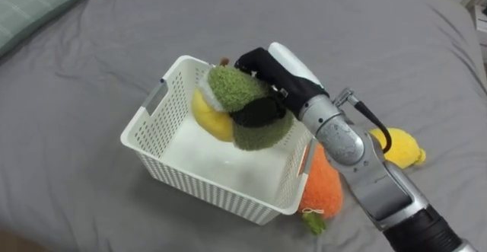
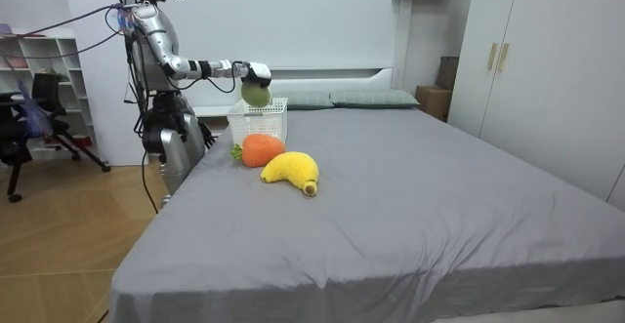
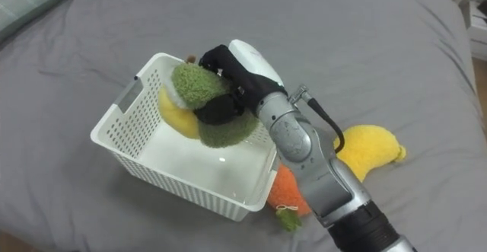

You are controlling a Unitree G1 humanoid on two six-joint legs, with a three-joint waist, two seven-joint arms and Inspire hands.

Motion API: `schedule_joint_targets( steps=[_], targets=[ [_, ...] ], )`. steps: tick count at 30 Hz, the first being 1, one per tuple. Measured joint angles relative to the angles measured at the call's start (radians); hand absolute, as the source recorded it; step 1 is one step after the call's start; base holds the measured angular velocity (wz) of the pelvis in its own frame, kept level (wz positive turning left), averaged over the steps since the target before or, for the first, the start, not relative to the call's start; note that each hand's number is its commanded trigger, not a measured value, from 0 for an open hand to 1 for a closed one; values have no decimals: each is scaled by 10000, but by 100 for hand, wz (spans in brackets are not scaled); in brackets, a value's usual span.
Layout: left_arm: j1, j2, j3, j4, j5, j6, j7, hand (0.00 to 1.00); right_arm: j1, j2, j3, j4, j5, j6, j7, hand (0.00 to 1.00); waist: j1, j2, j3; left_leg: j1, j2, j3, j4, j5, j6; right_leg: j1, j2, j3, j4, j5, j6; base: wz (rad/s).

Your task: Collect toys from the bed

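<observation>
I had the right hand (image 1: 283, 68) clamped around the green-and-yellow plush toy (image 1: 228, 90) above the white slatted plastic basket (image 1: 202, 185) on the grey bed (image 1: 91, 54); judged soft, light and compressible, best gripped mid-body.

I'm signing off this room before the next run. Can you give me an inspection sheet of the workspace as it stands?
Surface: grey bed, sheet wrinkled, checked pillow at its far left corner.
Job's things: white slatted basket on the bed; green and yellow plush toy held over it; orange carrot plush beside the basket's right corner; yellow banana plush lying apart, further right.
Clutter: nothing seen.
Hands: right hand, fingers curled round the plush toy.
Cables: nothing seen on the bed.
Surroundings: wardrobe past the bed; shelf and office chair behind the robot; wooden floor.
</observation>
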Motion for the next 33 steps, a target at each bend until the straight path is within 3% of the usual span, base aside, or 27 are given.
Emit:
schedule_joint_targets(
  steps=[3, 10, 33],
  targets=[
    [-5, 17, -9, 29, -127, 0, 0, 0, 1, 194, 18, 68, -219, 56, 0, 0, -5, 2, 2, 3, 2, 17, -2, 0, 0, 1, 2, 0, 0, 0, 0, 0],
    [39, 162, -13, 144, -298, 0, -3, 0, 15, 193, 170, 420, -445, 96, 220, 0, -12, 5, 4, -41, 0, 22, -4, -2, 2, -5, 2, -8, 0, 0, 0, 0],
    [-27, 178, -209, 499, -374, -2, 22, 0, 16, 184, 169, 427, -289, 76, 439, 0, -25, 8, 5, 5, 1, 32, -1, -3, 3, -9, -1, -17, -1, 0, 0, 0]
  ],
)
